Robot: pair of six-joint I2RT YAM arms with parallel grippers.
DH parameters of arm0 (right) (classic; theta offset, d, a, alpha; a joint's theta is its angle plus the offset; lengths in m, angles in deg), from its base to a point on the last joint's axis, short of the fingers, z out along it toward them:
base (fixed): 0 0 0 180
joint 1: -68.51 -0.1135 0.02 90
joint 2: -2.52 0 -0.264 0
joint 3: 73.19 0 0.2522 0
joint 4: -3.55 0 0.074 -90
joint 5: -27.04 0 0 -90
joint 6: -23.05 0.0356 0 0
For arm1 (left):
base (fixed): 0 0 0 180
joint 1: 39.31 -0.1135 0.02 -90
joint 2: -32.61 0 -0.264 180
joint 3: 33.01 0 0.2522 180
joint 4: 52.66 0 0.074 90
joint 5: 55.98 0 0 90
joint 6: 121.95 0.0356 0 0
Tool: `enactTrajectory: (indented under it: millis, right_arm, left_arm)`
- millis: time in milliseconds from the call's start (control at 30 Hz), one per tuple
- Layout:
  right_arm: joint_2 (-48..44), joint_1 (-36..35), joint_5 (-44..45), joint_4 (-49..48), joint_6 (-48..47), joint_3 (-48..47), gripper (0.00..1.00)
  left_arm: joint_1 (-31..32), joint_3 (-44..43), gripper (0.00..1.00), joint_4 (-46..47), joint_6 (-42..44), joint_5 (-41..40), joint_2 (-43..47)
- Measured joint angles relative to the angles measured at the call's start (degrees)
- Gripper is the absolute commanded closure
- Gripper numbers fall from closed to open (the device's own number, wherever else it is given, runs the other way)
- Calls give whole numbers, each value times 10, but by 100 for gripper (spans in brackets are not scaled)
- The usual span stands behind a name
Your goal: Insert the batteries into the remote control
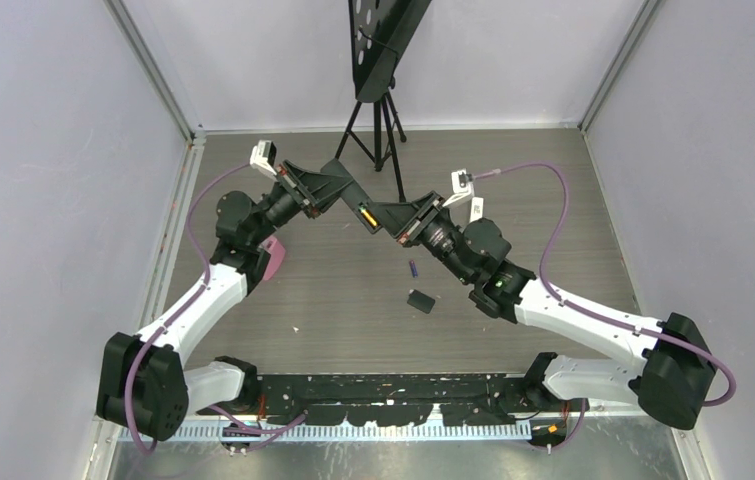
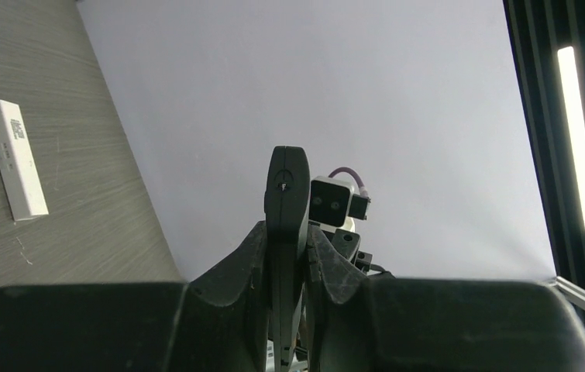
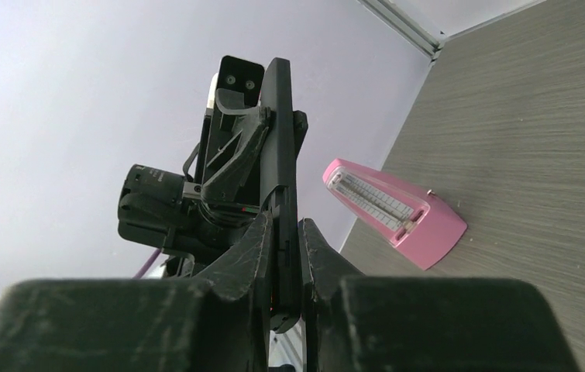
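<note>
The black remote control (image 1: 377, 212) hangs above the table's middle, gripped at both ends. An orange-yellow battery (image 1: 365, 217) shows in its open compartment. My left gripper (image 1: 338, 190) is shut on one end; in the left wrist view the remote (image 2: 287, 186) rises edge-on from between the fingers of this gripper (image 2: 285, 248). My right gripper (image 1: 400, 220) has its fingers against the other end, and the remote (image 3: 280, 132) stands edge-on between the jaws of this gripper (image 3: 281, 240). A purple battery (image 1: 413, 268) lies on the table below the right wrist. Other batteries are out of view.
A small black cover piece (image 1: 420, 300) lies near the purple battery. A pink metronome (image 1: 273, 258) stands beside the left arm. A black tripod (image 1: 381, 130) stands at the back centre. A white slim slab (image 2: 14, 159) lies on the table. Grey walls enclose three sides.
</note>
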Motion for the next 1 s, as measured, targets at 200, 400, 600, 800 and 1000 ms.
enactTrajectory:
  millis: [200,400,600,800,1000]
  right_arm:
    - [8,3,-19,2,-42,0,85]
    - [10,5,-40,14,-82,0,78]
    - [17,5,-59,24,-111,-1,68]
    - [23,5,-76,44,-130,-5,60]
    - [8,2,-52,86,-129,-5,54]
  left_arm:
    - [0,0,100,-22,6,-9,0]
    - [0,3,100,-33,12,-9,0]
    - [0,8,100,-48,25,-13,0]
    - [0,9,100,-65,34,-20,1]
    - [1,9,100,-68,51,-24,2]
